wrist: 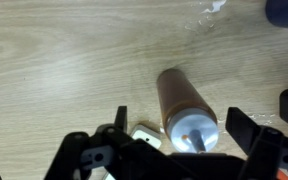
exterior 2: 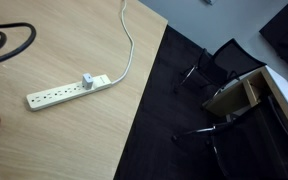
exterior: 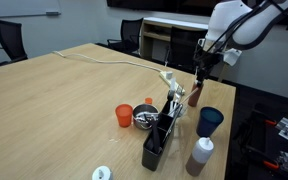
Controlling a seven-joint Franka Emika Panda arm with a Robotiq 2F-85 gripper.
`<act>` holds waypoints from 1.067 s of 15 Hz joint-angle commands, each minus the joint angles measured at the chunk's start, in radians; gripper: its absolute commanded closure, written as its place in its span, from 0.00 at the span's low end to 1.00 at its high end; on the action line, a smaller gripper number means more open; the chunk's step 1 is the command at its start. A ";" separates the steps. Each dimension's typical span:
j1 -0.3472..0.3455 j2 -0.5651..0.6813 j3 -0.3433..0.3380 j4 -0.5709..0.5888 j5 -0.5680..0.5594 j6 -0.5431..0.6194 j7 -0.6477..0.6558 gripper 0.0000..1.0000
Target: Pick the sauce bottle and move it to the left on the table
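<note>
The sauce bottle (exterior: 195,97) is slim and reddish-brown and stands upright on the light-wood table (exterior: 64,100) near its right edge. In the wrist view I look down on its pale cap and brown body (wrist: 176,95). My gripper (exterior: 200,74) hangs just above the bottle. In the wrist view the gripper (wrist: 180,128) is open, with one finger on each side of the bottle's top and a gap on both sides. It holds nothing.
A blue cup (exterior: 210,120) stands right beside the bottle. A fatter brown bottle with a white cap (exterior: 199,155), a black holder (exterior: 156,143), an orange cup (exterior: 124,115) and a metal bowl (exterior: 144,120) are close by. A power strip (exterior 2: 69,90) lies near the table edge, with chairs (exterior 2: 219,75) beyond.
</note>
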 commanded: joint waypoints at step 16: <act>-0.051 0.115 0.036 0.065 0.181 0.023 -0.221 0.29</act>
